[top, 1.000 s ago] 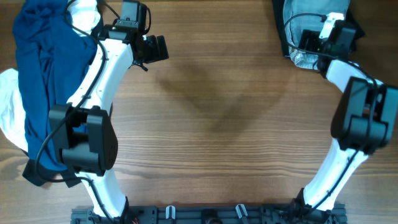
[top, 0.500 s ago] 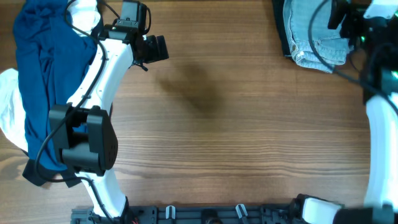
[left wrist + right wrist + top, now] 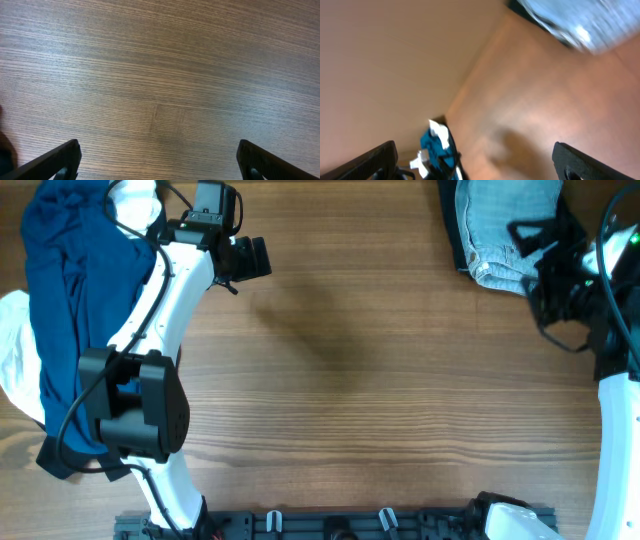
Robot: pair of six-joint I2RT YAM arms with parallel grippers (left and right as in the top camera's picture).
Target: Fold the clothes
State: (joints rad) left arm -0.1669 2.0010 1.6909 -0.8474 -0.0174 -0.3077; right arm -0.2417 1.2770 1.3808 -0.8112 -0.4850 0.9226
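Observation:
The clothes lie in two heaps. Pale-blue denim shorts (image 3: 500, 225) rest on a black garment (image 3: 452, 235) at the table's far right corner, and show blurred in the right wrist view (image 3: 575, 20). A navy garment (image 3: 65, 290) lies over a white one (image 3: 12, 350) at the left edge, seen far off as a blue and white heap (image 3: 437, 145). My left gripper (image 3: 250, 258) hangs open over bare wood (image 3: 160, 165), right of the navy garment. My right gripper (image 3: 532, 260) is raised beside the shorts, open and holding nothing (image 3: 480, 165).
A dark cloth (image 3: 60, 460) pokes out under the navy garment near the left front. The wooden table (image 3: 360, 380) stretches between the two heaps. A black rail (image 3: 330, 525) runs along the front edge between the arm bases.
My right arm has lifted off the denim shorts and swung out toward the right edge, its view now tilted and blurred. The left arm has not moved.

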